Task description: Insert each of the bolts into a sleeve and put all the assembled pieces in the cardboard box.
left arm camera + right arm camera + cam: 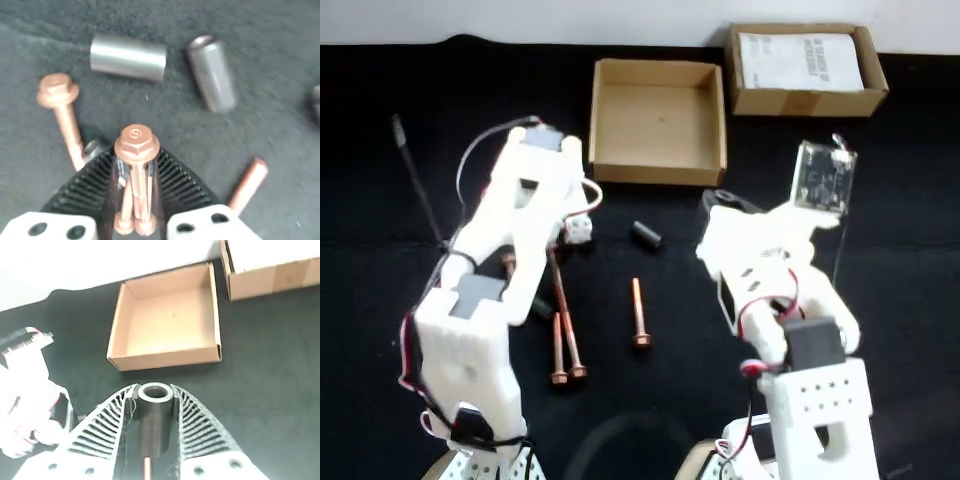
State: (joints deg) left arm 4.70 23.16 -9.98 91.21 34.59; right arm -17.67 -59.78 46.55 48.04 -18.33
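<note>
Two grippers: each is closed on one part.
Left gripper (pixel 136 150): narrow, with ribbed fingers (pixel 95 175) clamped on a bolt (pixel 136 142).
Bolt: its long axis runs across the fingers. The hex head sticks out on the wrist camera's side and the shaft runs out the other side. It is held in front of the box (pixel 660 120), off toward the left arm's side.
Right gripper (pixel 154 387): narrow, holding a sleeve (pixel 154 422) between its fingers.
Sleeve: its long axis runs across the fingers, and the open bore points up, toward the wrist camera's side. It sits near the box's front corner on the right arm's side.
Loose sleeve (pixel 646 235): lies on its side just in front of the box.
Loose bolt (pixel 638 312): lies farther in front of the box, with its axis pointing at the box and its head at the end away from the box.
Bolt pair (pixel 567 345): lie side by side with heads away from the box, toward the left arm's side.
Second box (pixel 805 70): just beside the box on the right arm's side, with paper inside.
</note>
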